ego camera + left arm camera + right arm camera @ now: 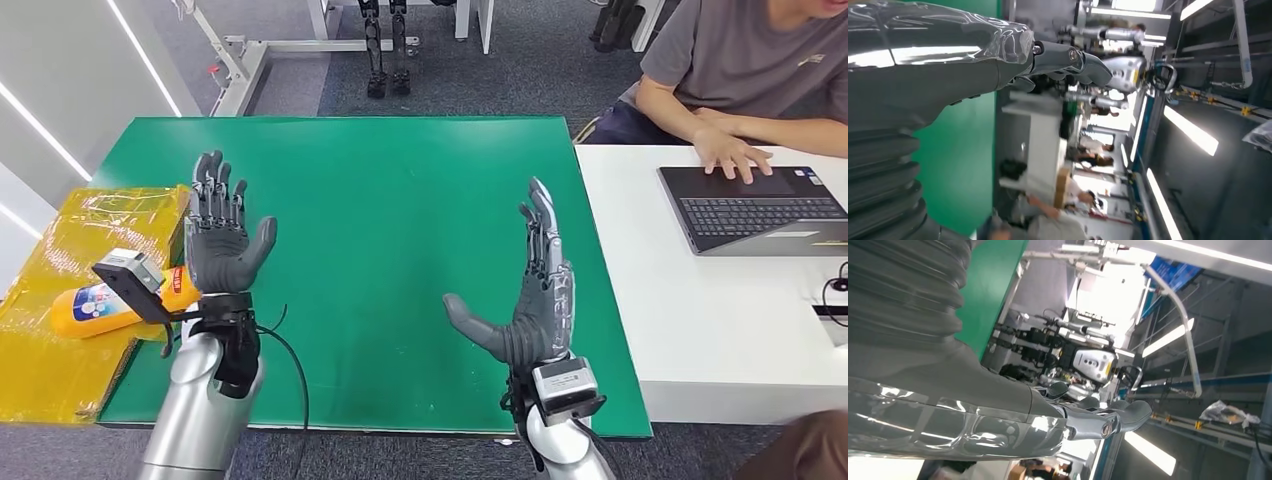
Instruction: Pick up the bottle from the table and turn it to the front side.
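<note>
A yellow bottle (95, 308) with a blue-and-white label lies on its side on a box wrapped in yellow tape at the table's left edge, partly hidden behind my left wrist camera. My left hand (222, 238) is raised over the green table (390, 210), open, fingers up, just right of the bottle and holding nothing. My right hand (530, 290) hovers open over the table's right half, thumb out, far from the bottle. The wrist views show each hand (948, 65) (998, 415) empty, with fingers extended.
A white table (700, 330) adjoins the green one on the right, with a laptop (760, 210) on it and a person (740, 70) typing. Metal frame legs (240, 70) and robot legs stand on the floor beyond the table.
</note>
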Tool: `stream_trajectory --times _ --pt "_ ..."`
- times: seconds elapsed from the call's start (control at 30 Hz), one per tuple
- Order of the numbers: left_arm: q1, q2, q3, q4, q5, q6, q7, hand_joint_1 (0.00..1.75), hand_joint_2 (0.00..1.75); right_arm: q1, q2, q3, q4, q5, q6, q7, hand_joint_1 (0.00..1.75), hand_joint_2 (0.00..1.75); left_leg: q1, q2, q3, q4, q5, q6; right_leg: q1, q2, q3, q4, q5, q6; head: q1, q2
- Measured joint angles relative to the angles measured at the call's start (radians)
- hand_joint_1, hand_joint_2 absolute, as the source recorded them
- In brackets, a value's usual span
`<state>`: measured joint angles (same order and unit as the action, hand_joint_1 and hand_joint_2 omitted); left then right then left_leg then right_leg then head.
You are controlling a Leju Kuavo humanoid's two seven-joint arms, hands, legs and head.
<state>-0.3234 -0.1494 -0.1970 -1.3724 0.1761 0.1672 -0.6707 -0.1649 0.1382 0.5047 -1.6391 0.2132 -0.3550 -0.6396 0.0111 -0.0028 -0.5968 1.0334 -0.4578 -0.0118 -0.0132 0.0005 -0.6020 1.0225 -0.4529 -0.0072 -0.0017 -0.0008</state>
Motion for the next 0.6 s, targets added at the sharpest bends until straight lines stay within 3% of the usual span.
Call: stream_trajectory --times 0.23,0.6 --pt "0.09 -0.06 -0.06 -0.092 -0.029 0.05 -0.023 0.0 1.75 0.066 -0.004 -0.01 -0.035 0.041 -0.058 0.01 0.0 1.75 0.001 0.0 0.0 -0.001 0.0 0.0 0.0 0.0 -0.001 0.0 -0.001 -0.001 0.0 0.0" --pt "0.219 -0.068 -0.077 -0.206 -0.144 0.111 -0.03 0.0 1.75 0.145 -0.012 -0.015 -0.058 0.044 -0.077 -0.007 0.0 1.75 0.001 0.001 0.0 -0.002 0.0 0.0 0.001 0.001 -0.001 0.0 -0.002 -0.003 0.0 0.0"
